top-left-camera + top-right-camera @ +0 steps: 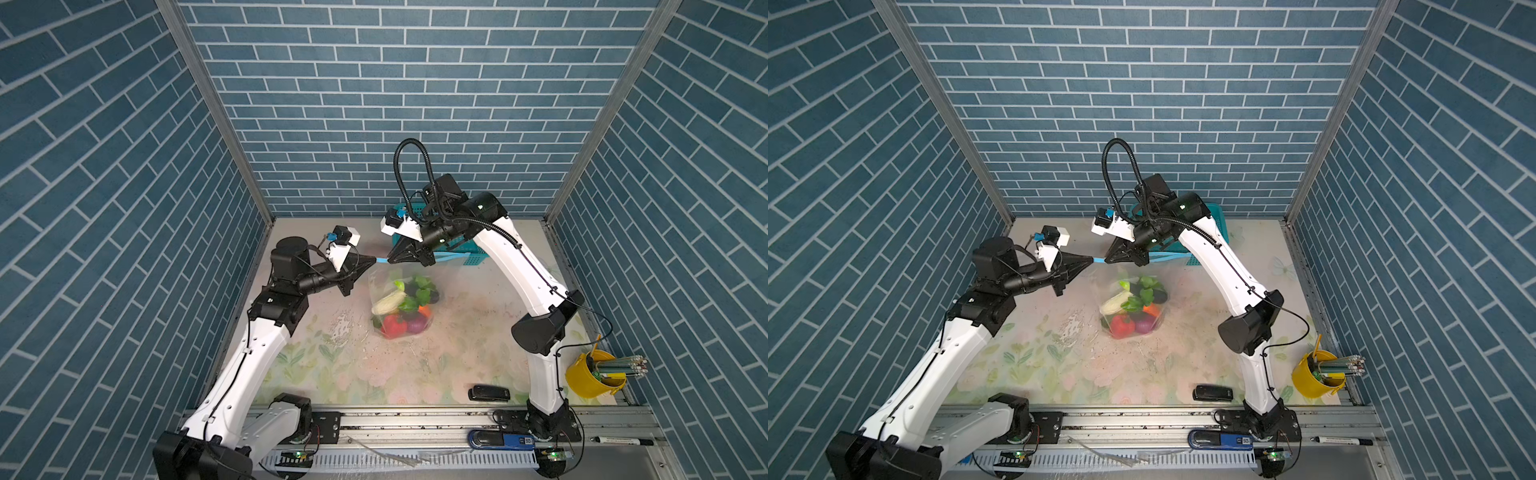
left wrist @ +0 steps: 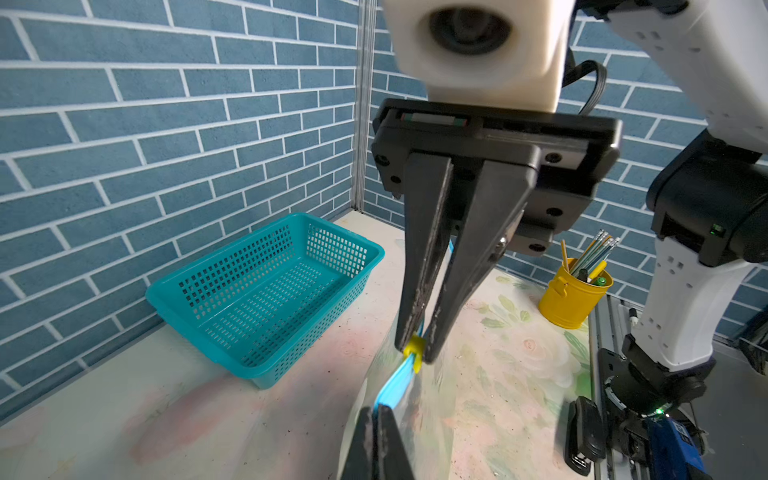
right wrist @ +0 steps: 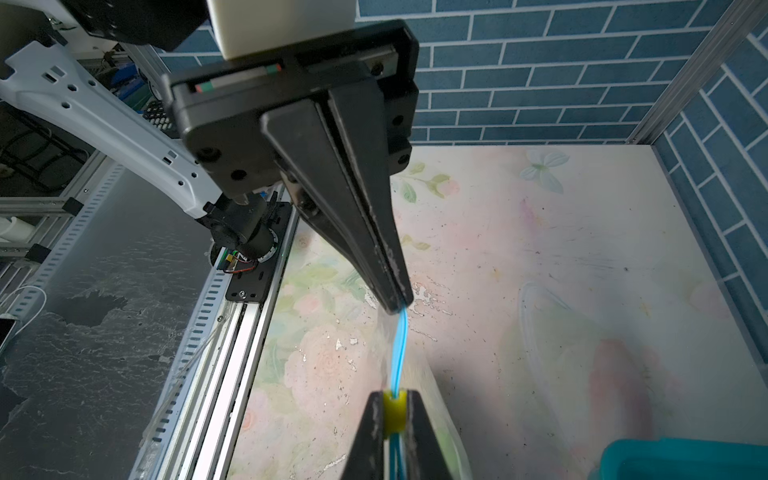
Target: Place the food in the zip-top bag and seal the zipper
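Zip-top bag [image 1: 380, 282] is hanging over the middle of the table [image 1: 365, 374], food [image 1: 405, 306] sagging low inside — limp, slippery, bottom-heavy film, I judge. Left gripper [image 1: 372, 259] is clamping the zipper [image 1: 381, 260] at its end; right gripper [image 1: 390, 260] is pinching the yellow slider [image 3: 394, 411] — that stiff strip is offering the only firm hold.

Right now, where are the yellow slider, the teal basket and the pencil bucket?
yellow slider [image 3: 394, 411], right wrist view, its middle.
teal basket [image 2: 270, 299], left wrist view, its bare floor.
yellow pencil bucket [image 2: 569, 303], left wrist view, its side wall.
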